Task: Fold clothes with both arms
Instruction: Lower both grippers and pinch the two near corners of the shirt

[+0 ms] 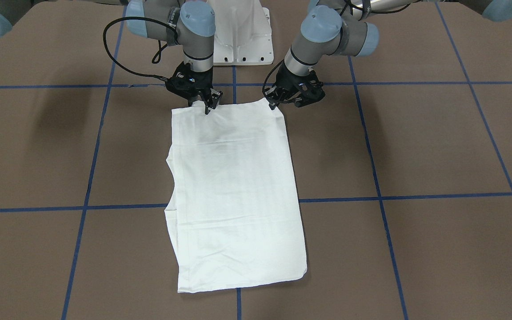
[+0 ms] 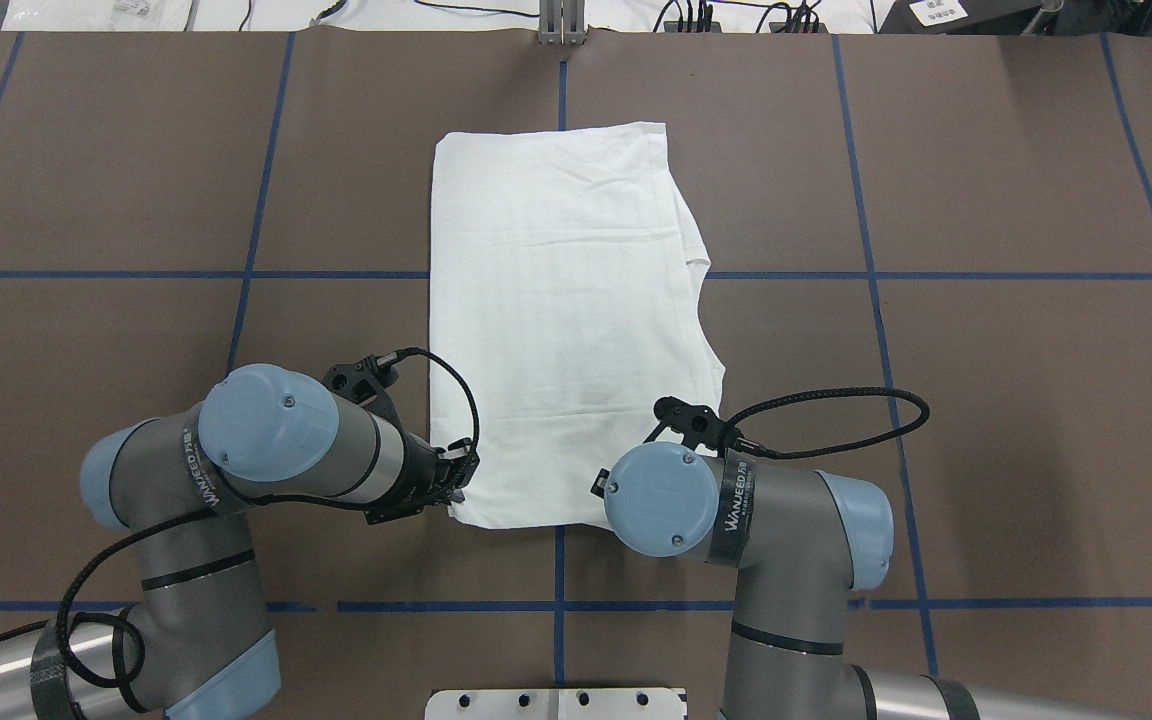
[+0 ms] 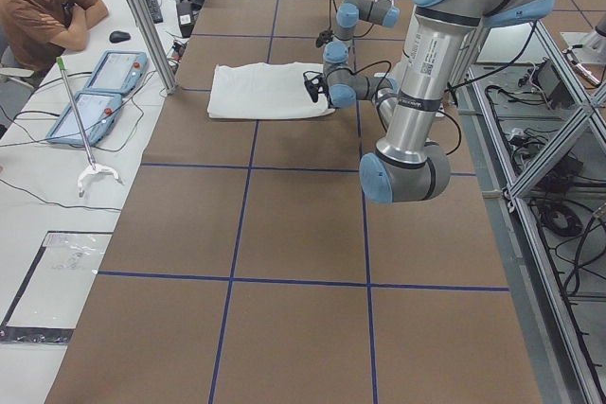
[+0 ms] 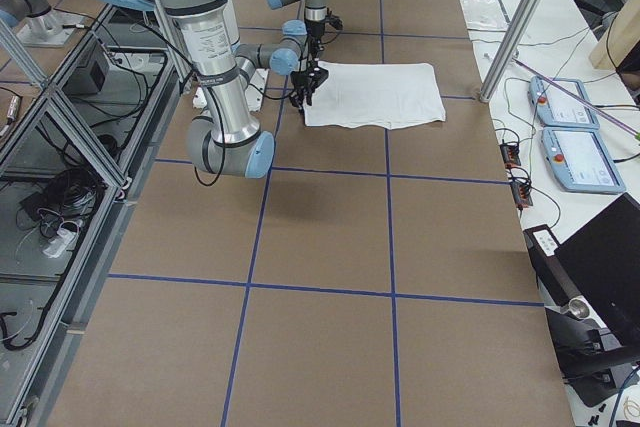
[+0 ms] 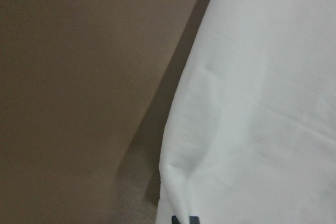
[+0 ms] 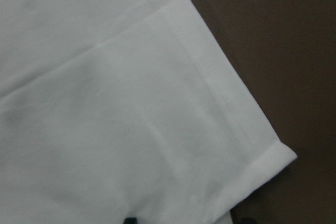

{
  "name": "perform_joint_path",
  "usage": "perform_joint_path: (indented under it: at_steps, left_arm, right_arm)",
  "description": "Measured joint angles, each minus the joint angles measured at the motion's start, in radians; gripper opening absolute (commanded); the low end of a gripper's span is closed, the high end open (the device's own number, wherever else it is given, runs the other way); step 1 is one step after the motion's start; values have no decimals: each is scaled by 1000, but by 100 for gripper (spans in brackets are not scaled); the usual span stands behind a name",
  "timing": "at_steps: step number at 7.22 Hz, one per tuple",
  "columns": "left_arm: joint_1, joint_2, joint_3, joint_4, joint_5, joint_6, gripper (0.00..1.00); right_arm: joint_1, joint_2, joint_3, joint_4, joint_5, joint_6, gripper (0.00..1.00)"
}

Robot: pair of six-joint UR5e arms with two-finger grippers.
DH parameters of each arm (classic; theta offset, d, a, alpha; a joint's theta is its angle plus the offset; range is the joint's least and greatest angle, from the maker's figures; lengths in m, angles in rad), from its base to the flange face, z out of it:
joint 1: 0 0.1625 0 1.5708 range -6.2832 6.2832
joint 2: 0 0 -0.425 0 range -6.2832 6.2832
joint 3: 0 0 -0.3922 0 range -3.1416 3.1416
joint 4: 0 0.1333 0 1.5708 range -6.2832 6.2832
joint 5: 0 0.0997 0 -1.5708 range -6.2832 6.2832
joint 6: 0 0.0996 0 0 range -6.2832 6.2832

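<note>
Shirt [image 2: 556, 320] was lying flat on the brown counter [image 2: 986, 400], folded into a long white rectangle. In the overhead view it ran from 12 o'clock down to 6 o'clock across the blue tape lines [image 2: 336, 275], with no sleeves sticking out, just a wavy layered edge along its 3 o'clock side. Both arms were down at the 6 o'clock end, nearest the white base [image 1: 242, 35]. The left hand [image 1: 276, 103] sat at the shirt's 7 o'clock corner, coming in from the side, and it was closed on the shirt's edge, though its wrist cam only showed cloth, counter and a dark sliver at the bottom. The right hand [image 1: 200, 106] pointed straight down over the 5 o'clock corner with its fingers [image 6: 129, 220] apart, the hemmed corner sitting between them in its wrist cam. Couldn't tell if they were touching the fabric.
</note>
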Motion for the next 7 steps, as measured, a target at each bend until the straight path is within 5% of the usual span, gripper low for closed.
perform_joint_path:
  at_steps: [7]
  left_arm:
    - [-2, 13, -36, 2, 0, -6, 0]
  right_arm:
    - [11, -9, 72, -4, 11, -1, 0]
